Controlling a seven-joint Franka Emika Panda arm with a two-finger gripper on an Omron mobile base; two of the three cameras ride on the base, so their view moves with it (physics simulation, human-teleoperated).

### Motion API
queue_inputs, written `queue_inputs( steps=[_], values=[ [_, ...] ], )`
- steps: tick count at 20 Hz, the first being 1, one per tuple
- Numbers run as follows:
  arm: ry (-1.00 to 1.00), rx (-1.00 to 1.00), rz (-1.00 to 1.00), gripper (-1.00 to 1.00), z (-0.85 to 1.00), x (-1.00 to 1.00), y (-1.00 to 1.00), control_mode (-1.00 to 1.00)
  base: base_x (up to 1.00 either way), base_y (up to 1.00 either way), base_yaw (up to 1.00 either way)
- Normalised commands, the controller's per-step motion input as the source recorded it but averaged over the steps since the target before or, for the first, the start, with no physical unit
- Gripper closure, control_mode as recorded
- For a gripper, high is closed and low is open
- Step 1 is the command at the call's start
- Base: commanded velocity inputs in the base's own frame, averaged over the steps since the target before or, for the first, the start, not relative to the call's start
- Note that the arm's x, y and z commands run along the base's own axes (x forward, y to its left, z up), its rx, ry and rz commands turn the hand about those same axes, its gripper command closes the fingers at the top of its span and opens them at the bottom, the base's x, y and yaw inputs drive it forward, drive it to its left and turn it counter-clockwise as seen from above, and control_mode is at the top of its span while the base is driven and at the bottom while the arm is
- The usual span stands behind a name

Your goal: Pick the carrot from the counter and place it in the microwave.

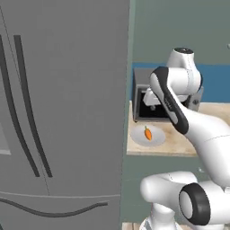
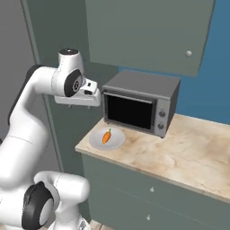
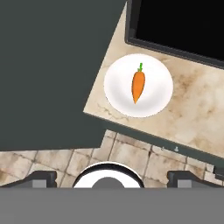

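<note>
End effector (image 3: 112, 177), its fingers spread wide and empty at the bottom of the hand view, should descend straight over the carrot (image 3: 138, 85) lying on the white plate (image 3: 157, 98) at upper centre, on the surface (image 3: 192, 118), closing across its thick middle.

Even, soft rendered light with no clear source; shadows are faint (a slight dimness under the plate (image 3: 153, 72)), no glare, edges mildly soft.

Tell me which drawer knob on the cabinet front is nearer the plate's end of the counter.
The upper knob, just under the counter edge; the other sits lower down. The plate holds the carrot.
</note>
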Motion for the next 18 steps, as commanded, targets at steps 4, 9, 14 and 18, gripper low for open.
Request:
queue_inputs(
  steps=[4, 9, 14, 18],
  values=[
    [0.0, 0.0, 0.0, -1.0, 0.0, 0.0, 0.0, 1.0, 0.1, -0.35, 0.12],
    [0.0, 0.0, 0.0, -1.0, 0.0, 0.0, 0.0, 1.0, 0.0, -0.08, 0.0],
    [0.01, 0.0, -0.02, -1.0, -0.59, 0.02, -0.63, -1.0, 0.0, 0.0, 0.0],
    [0.01, 0.01, -0.06, -1.0, -0.86, 0.35, -0.73, -1.0, 0.0, 0.0, 0.0]
  ],
)
